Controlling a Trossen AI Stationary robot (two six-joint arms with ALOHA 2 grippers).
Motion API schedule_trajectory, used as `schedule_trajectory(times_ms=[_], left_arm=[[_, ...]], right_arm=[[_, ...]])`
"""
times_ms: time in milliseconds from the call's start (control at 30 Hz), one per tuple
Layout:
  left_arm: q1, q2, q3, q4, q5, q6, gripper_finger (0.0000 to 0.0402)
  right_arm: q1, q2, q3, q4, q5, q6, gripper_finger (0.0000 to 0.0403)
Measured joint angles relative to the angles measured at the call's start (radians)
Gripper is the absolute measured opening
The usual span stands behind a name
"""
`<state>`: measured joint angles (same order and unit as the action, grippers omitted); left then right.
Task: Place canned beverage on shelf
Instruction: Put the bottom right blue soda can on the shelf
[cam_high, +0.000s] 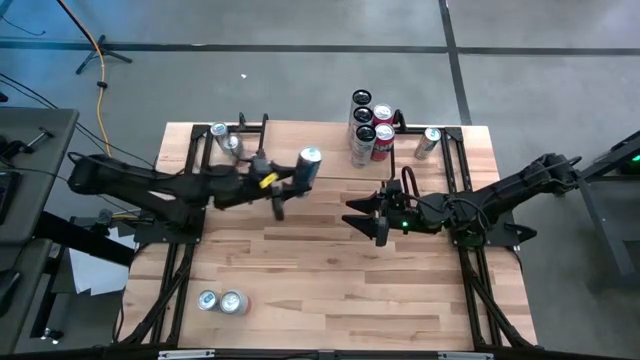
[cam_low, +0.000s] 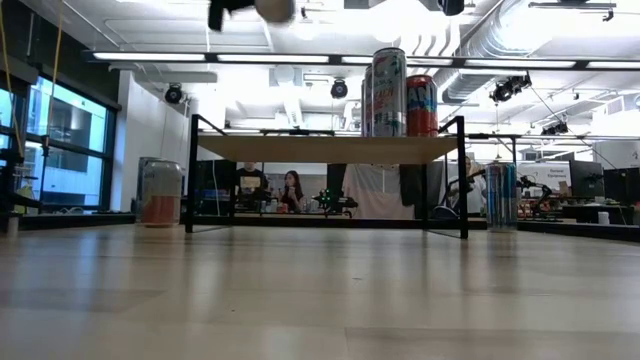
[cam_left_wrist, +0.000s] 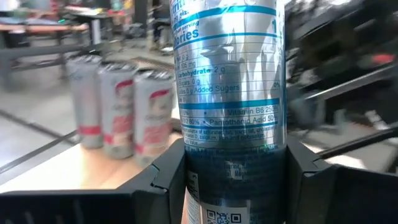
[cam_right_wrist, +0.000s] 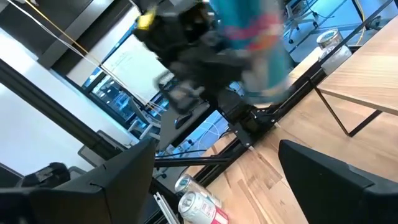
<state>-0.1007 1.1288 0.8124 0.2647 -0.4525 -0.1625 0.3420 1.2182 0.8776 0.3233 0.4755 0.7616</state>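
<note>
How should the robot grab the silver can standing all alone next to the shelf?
Grip the tall silver can around the middle of its round side, with the pincer held level. It stands upright on the table, so its smooth wall is the easiest part to hold. Probably come from the table's open front, because the wood-topped, black-legged shelf stands on one side.

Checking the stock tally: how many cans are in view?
11 cans: one in the left claw, five bunched on the shelf, two back left, one back right, two front left. The bunch may hide others.
</note>
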Motion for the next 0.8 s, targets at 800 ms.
schedule_trajectory(times_ms=[800], left_arm=[[0.239,0.307,-0.2,0.56,-0.162,0.034,0.0142]], right_arm=[[0.072,0.0,0.0,0.029,0.085,0.05,0.0327]])
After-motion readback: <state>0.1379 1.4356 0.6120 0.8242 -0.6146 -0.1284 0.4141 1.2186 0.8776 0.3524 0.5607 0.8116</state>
